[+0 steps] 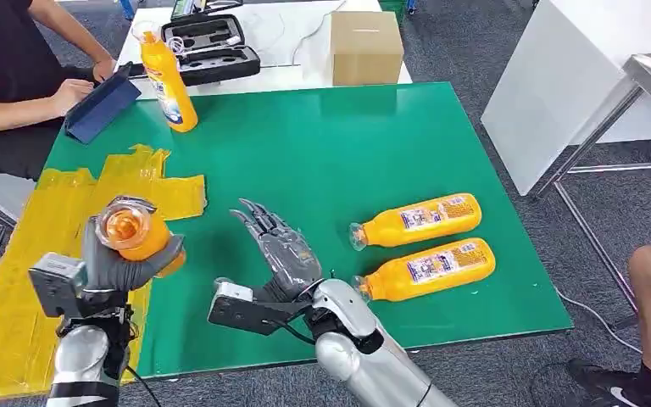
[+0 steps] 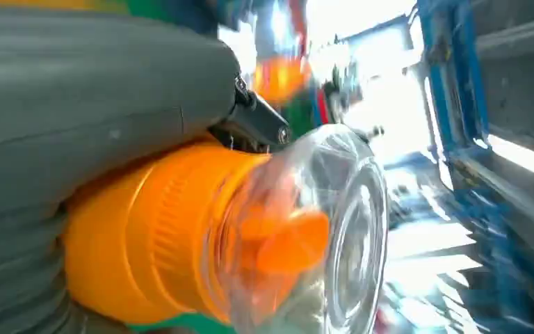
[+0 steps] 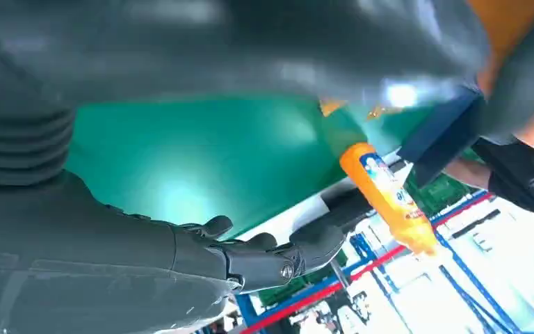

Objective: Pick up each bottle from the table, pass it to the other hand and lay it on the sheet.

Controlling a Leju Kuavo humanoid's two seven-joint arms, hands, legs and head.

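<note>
Your left hand (image 1: pixel 123 263) gripped an orange bottle (image 1: pixel 136 233) above the yellow sheet (image 1: pixel 17 280), cap toward the camera, while your right hand (image 1: pixel 280 250) hovered empty, fingers (image 1: pixel 258 216) spread; a tilted release risked rolling onto the green counter (image 1: pixel 331 153).

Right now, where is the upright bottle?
In the head view, the upright bottle stands at the green mat's far left corner, beside the person's blue tablet case.

Right hand (image 3: pixel 250 257) open over green table (image 3: pixel 201 153)
</note>
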